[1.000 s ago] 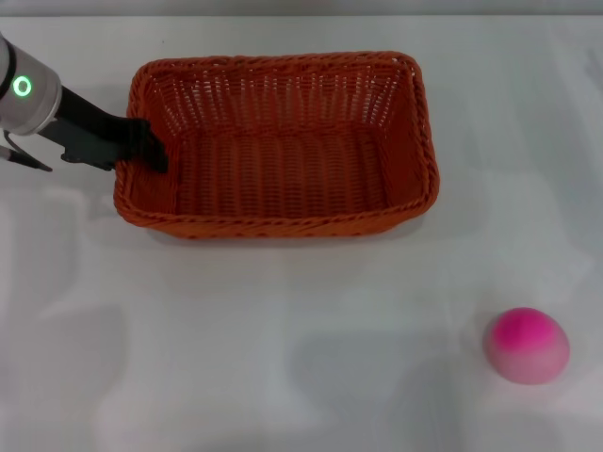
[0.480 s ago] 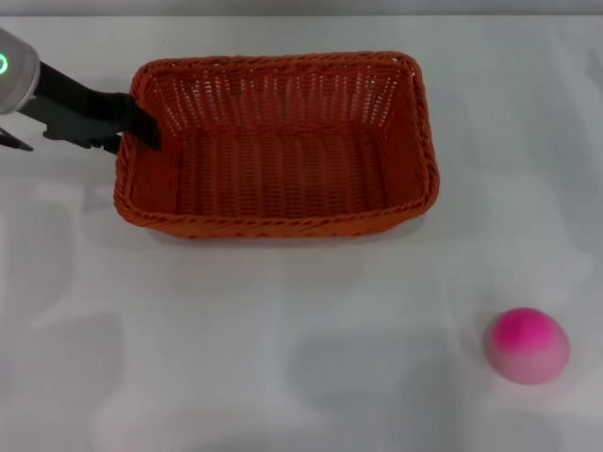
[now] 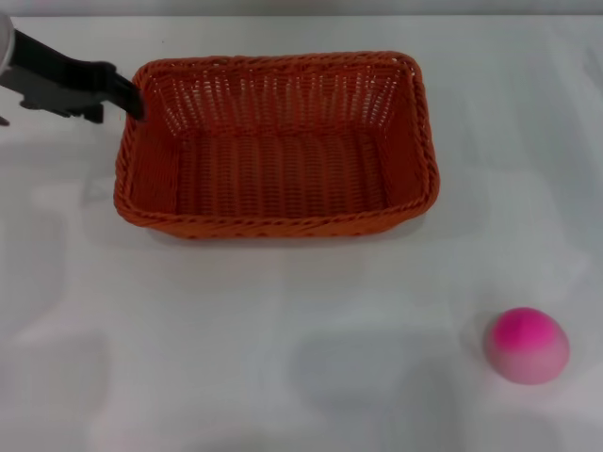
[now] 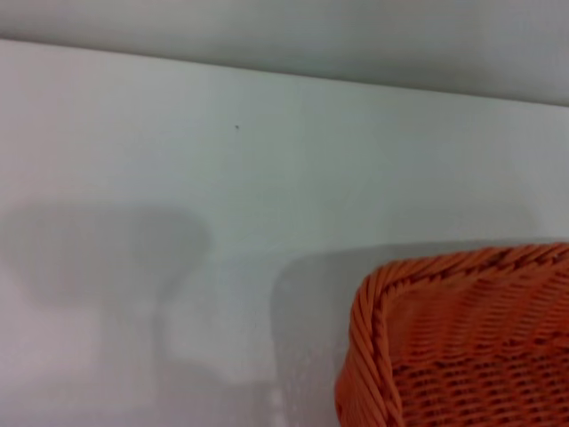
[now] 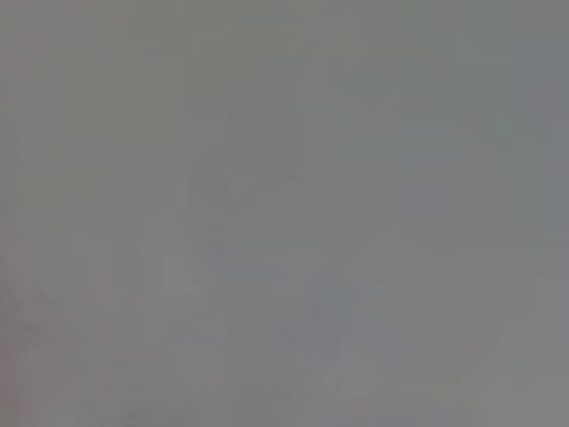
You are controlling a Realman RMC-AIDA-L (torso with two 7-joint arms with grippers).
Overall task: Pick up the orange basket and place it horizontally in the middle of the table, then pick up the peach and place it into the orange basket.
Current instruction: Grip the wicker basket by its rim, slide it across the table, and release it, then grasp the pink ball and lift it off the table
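The left gripper sits at the far left of the table, its dark fingers pointing toward the basket and ending right at the outside of the basket's left rim, near the far left corner. From the head view it is not clear whether the tips touch the weave or only sit just beside it, but the fingers are partly apart, since they show as two separate tips with a gap between them. Behind them the black gripper body runs off the left edge of the head view. The left wrist view shows none of these fingers, only one braided corner of the basket on the white table. The basket lies flat and upright with its opening up, its long side running left to right across the far middle of the table, and nothing is inside it. The peach rests on the table at the near right, well apart from the basket, with its hot pink side up and its paler side toward the near edge. The right gripper does not show in the head view, and the right wrist view is a plain grey field with nothing to make out.
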